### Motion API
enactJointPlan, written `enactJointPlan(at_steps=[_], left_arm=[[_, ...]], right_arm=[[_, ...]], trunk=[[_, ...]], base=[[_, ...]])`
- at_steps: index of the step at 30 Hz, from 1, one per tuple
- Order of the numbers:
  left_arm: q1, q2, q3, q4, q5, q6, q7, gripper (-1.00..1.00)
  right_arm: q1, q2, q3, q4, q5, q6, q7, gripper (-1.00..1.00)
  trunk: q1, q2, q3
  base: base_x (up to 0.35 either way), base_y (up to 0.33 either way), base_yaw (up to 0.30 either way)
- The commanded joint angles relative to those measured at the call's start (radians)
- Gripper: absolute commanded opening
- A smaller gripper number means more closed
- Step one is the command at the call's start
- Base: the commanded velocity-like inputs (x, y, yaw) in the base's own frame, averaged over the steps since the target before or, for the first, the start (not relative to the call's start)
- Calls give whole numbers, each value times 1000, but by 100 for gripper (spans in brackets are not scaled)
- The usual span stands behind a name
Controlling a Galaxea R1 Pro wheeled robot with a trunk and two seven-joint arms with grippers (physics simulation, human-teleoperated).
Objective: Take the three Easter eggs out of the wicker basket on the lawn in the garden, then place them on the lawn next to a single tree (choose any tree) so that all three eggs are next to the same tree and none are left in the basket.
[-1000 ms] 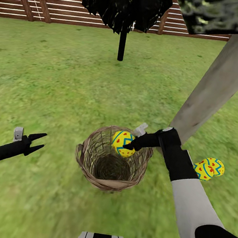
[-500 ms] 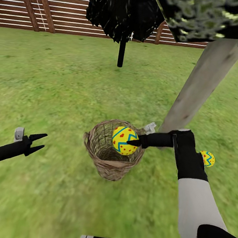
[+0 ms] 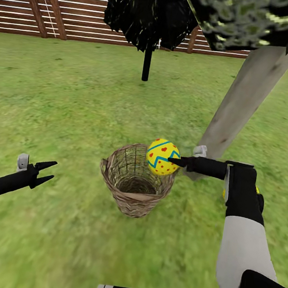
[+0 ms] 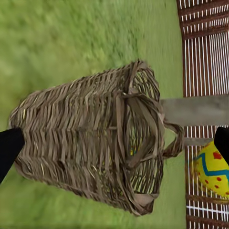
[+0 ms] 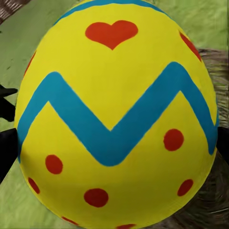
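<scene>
Lawn and what stands on it

The lawn (image 3: 67,101) is a flat stretch of mottled green grass. The wicker basket (image 3: 136,184) sits upright on it, near the foot of the pale grey-beige tree (image 3: 240,111) — the trunk rises from the grass just beyond the basket's rim. Farther back, a dark tree (image 3: 147,64) with a thin black trunk stands well apart.

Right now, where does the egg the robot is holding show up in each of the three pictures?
Head view: egg at centre, above the basket's far rim, at the right gripper's tips.
Left wrist view: egg at the right edge, beyond the basket.
Right wrist view: egg up close, across nearly the whole picture.
Shared landmark: the basket, its weave at that picture's lower right.
</scene>
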Motion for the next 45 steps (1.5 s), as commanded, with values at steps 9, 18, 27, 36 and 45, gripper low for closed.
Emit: enactJointPlan(at_steps=[9,18,27,36,45], left_arm=[[-1,0,1,-1,-6,4,-1,100],[-1,0,-2,-3,-7,5,1,100],[-1,0,-2,-3,-7,5,1,100],[-1,0,-2,-3,-7,5,2,100],[-1,0,-2,-3,-7,5,0,100]], right_arm=[[-1,1,-105,0,-3,8,8,-100],[-1,1,-106,0,-2,8,4,-100],[-1,1,-106,2,-2,7,-2,-100],[-1,1,-105,2,12,-4,-71,-100],[-1,10,-32,8,26,-60,-316,-100]], trunk=[[0,0,-1],[0,0,-1],[0,0,-1],[0,0,-1],[0,0,-1]], base=[[0,-278,0],[-30,-298,0],[-276,-175,0],[-85,-287,0],[0,-323,0]])
